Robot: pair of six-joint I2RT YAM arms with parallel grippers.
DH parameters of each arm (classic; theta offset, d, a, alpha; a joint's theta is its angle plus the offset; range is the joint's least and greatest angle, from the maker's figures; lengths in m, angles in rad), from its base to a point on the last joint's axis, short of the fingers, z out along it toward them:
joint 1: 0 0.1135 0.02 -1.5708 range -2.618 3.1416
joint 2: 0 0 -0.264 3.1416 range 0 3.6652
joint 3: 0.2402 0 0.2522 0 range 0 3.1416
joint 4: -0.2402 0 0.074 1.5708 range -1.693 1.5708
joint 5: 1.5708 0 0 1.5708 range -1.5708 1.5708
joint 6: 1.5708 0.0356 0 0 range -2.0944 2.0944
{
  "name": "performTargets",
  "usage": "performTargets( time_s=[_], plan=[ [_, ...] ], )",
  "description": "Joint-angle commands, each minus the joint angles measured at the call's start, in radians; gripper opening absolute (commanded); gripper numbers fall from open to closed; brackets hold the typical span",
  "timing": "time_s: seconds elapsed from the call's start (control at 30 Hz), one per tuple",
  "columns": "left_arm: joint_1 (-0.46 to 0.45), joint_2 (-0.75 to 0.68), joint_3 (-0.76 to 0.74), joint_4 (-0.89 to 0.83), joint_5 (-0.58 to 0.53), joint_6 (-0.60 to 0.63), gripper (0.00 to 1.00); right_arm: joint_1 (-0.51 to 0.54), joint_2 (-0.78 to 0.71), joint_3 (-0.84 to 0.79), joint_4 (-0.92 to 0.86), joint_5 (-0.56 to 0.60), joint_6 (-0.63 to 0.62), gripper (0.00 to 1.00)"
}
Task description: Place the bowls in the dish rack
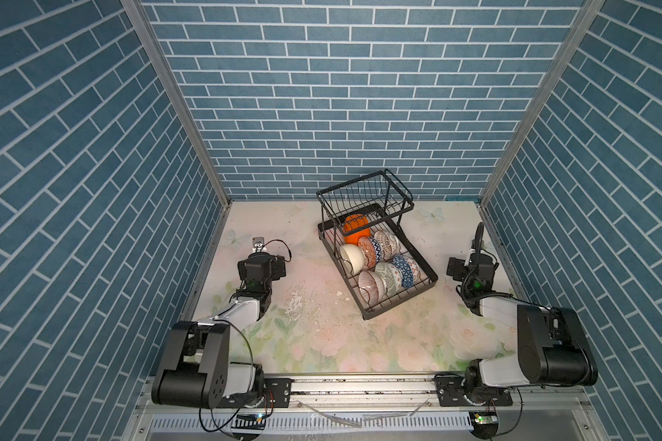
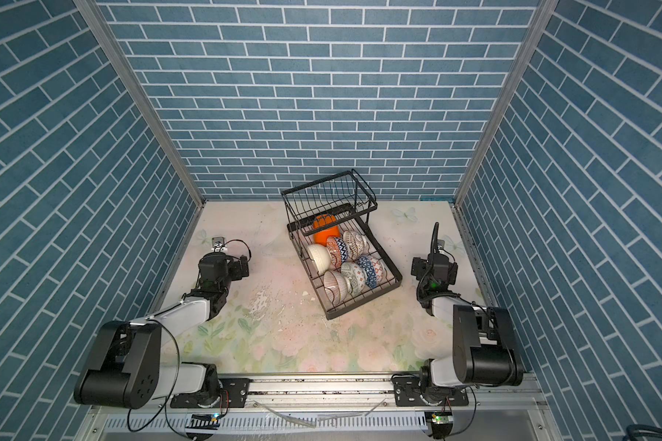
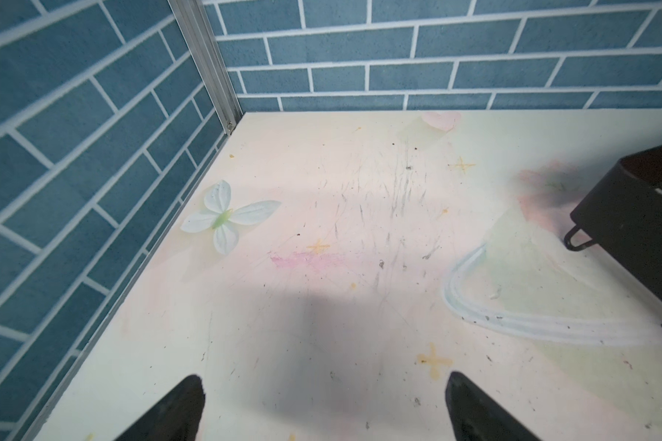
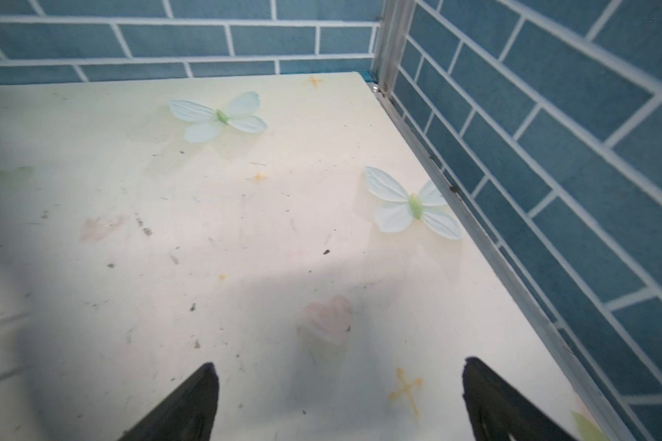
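**Rack loaded, both arms standing clear**

In both top views the bowls all lie in the lower tray of the rack, and none shows on the bench. They stand on edge in two rows, each leaning on the next. That is probably what the wavy dividers are for, since tilted bowls drain and pack closer than flat ones. The orange bowl sits deepest, partly under the raised basket, with the cream bowl just beside it. A striped bowl ends the nearer row. The basket looks empty. By this, the loading looks finished.

The left arm and right arm stand at opposite sides of the bench, each well apart from the rack. The left jaws are spread wide over bare bench with nothing between them. The right jaws are likewise spread and empty. This reads as a rest pose that keeps both arms off the rack.

The rack sits askew near the back wall, one corner pointing toward the middle. Open bench lies in front of it and on both sides. In the left wrist view a rack corner shows off to one side, apart from the jaws. The tight spots lie outward. The right arm is near the side wall and the bench edge, and the left arm is near its own wall. Any reach under the basket would have little headroom.
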Motion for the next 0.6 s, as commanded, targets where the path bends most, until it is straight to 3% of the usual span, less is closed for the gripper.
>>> performTargets(
  time_s=[0.0,0.1,0.17,0.33,0.57],
  plan=[
    [0.01,0.023,-0.006,0.052,0.037,0.018,1.0,-0.005,-0.015,-0.062,0.18,-0.088,-0.031,0.99],
    [0.013,0.035,0.004,0.047,0.038,0.031,1.0,-0.007,0.115,-0.12,0.412,-0.091,-0.027,0.99],
    [0.016,0.039,0.009,0.053,0.04,0.039,1.0,-0.011,0.109,-0.072,0.297,-0.131,-0.029,0.99],
    [0.018,0.051,0.005,0.081,0.038,0.068,1.0,-0.02,0.115,-0.078,0.319,-0.169,-0.039,0.99],
    [0.047,0.072,-0.057,0.266,0.058,0.097,1.0,-0.02,0.116,-0.072,0.306,-0.155,-0.031,0.99]
  ],
)
